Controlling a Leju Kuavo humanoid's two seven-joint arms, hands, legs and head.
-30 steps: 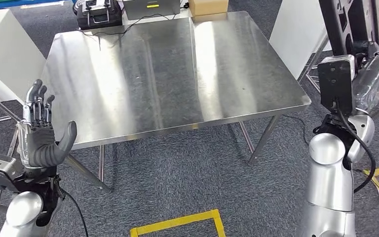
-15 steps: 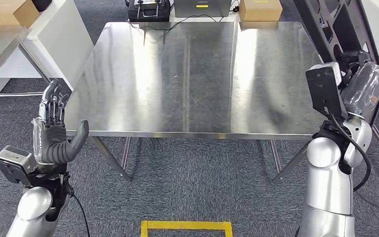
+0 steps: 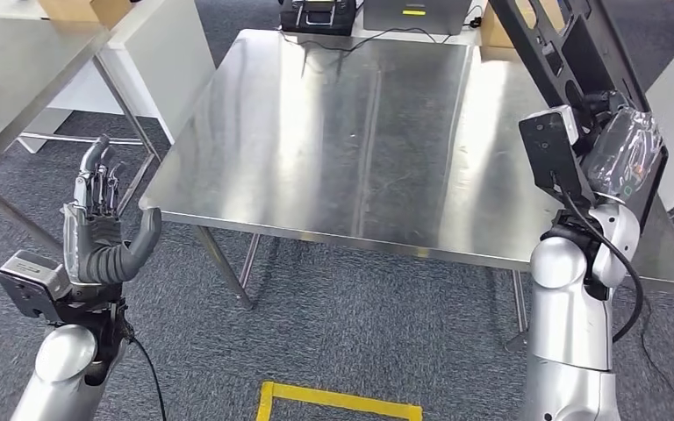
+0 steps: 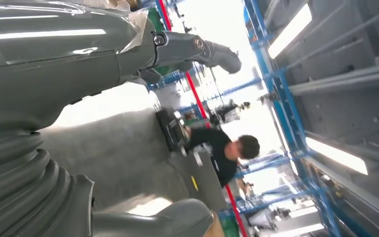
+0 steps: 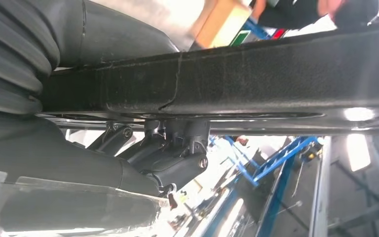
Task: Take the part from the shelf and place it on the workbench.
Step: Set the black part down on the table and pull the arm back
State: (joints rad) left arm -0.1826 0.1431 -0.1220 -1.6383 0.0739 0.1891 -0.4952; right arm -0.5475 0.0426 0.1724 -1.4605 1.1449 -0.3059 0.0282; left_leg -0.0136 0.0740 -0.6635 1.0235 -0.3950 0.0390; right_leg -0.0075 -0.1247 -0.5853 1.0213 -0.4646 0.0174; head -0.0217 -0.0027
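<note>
Black perforated panel part (image 3: pixel 570 53) stands tilted above the steel surface (image 3: pixel 351 149) in the head view, held by the right hand (image 3: pixel 619 145); the left hand (image 3: pixel 96 232) is raised, fingers (image 3: pixel 96 175) apart. Right wrist view: fingers (image 5: pixel 172 153) clamped on the part's edge (image 5: pixel 227 84).

Surface (image 3: pixel 342 132): bare silver metal, brushed, with pale streaky reflections. Floor (image 3: pixel 333 324): mottled grey carpet, marked with a yellow tape outline (image 3: pixel 342 402) near the bottom edge. Part (image 3: pixel 570 53): flat, matte black. Left robot hand (image 3: pixel 96 228): grey, with darker fingers and silver linkages. Right robot hand (image 3: pixel 619 153): dark, under a clear glossy plastic cover. Arms: polished silver, black cables. Wrist camera box (image 3: pixel 551 153): black. Cardboard box (image 3: pixel 79 9): tan. Person (image 4: pixel 222 148): black shirt. Overhead frame (image 4: pixel 276 98): blue.
</note>
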